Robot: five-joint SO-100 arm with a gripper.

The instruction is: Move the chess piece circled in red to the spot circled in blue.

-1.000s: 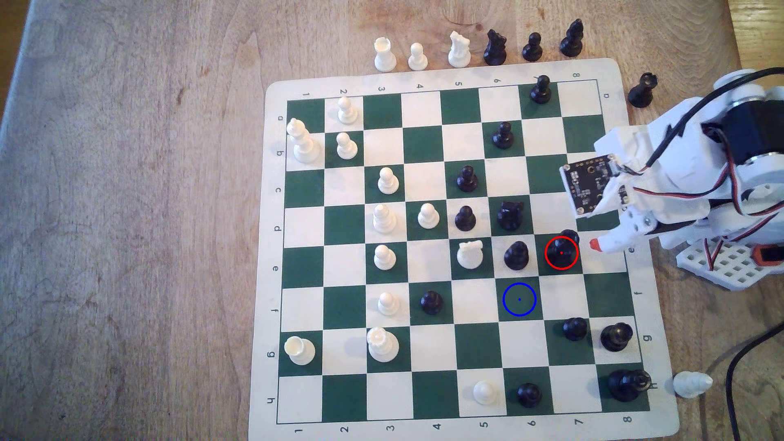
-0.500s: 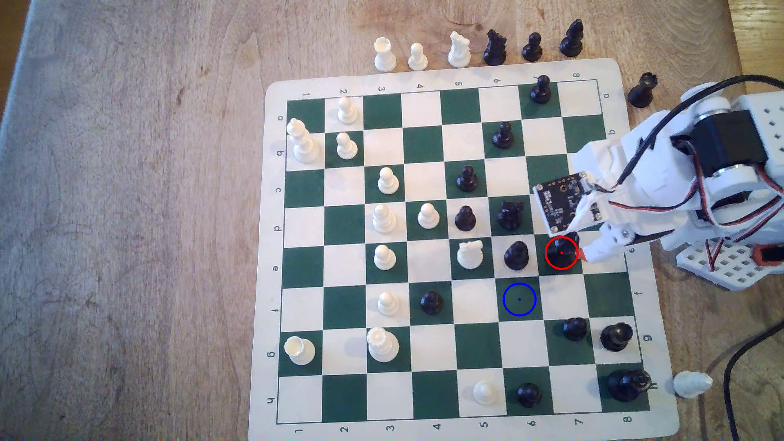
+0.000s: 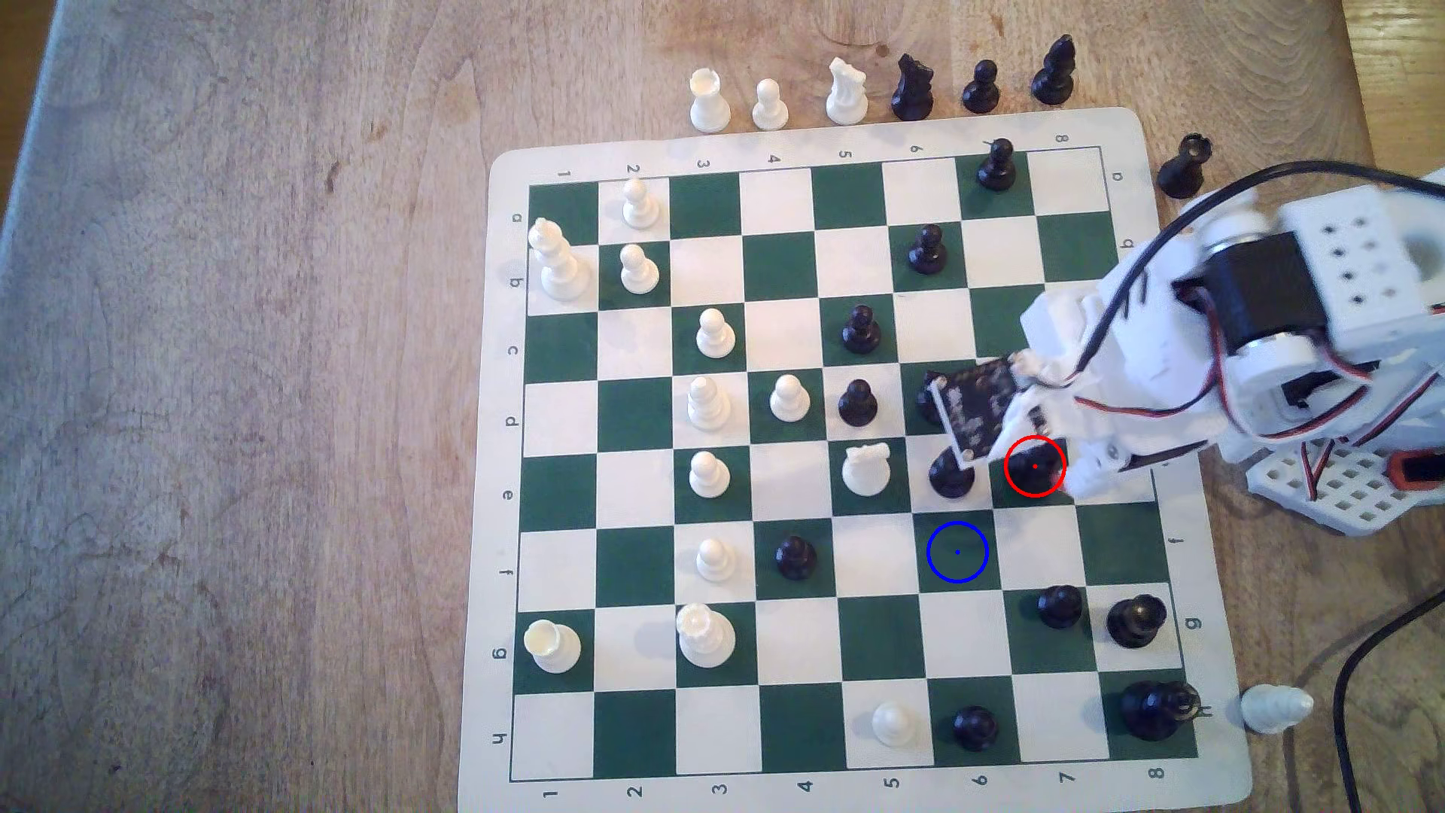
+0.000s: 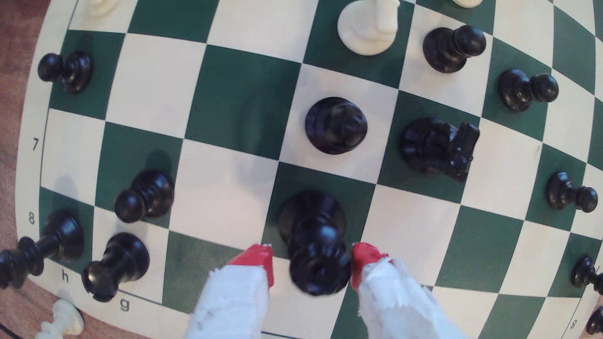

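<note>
The chess piece [image 3: 1034, 467] is a glossy black piece standing upright inside the red ring on a green square near the exterior view's right board edge. In the wrist view the chess piece [image 4: 315, 247] sits between my two red-tipped fingers [image 4: 257, 260]. My gripper [image 4: 311, 264] is open and straddles its top, one tip close against it and the other a small gap away. In the exterior view the gripper [image 3: 1052, 469] and its camera board hang over that square. The spot [image 3: 957, 552] is the bare green square with the blue ring, one square diagonally away.
A black bishop [image 3: 950, 473] stands on the square just to the exterior view's left of the chess piece. A black knight [image 3: 934, 395] is partly covered by the camera board. Two black pieces [image 3: 1059, 606] [image 3: 1135, 620] stand below. Captured pieces line the table above the board [image 3: 813, 141].
The arm has swung toward the exterior view's left and lowered. The fingers, which were beside the chess piece, now stand on either side of it. No piece has moved.
</note>
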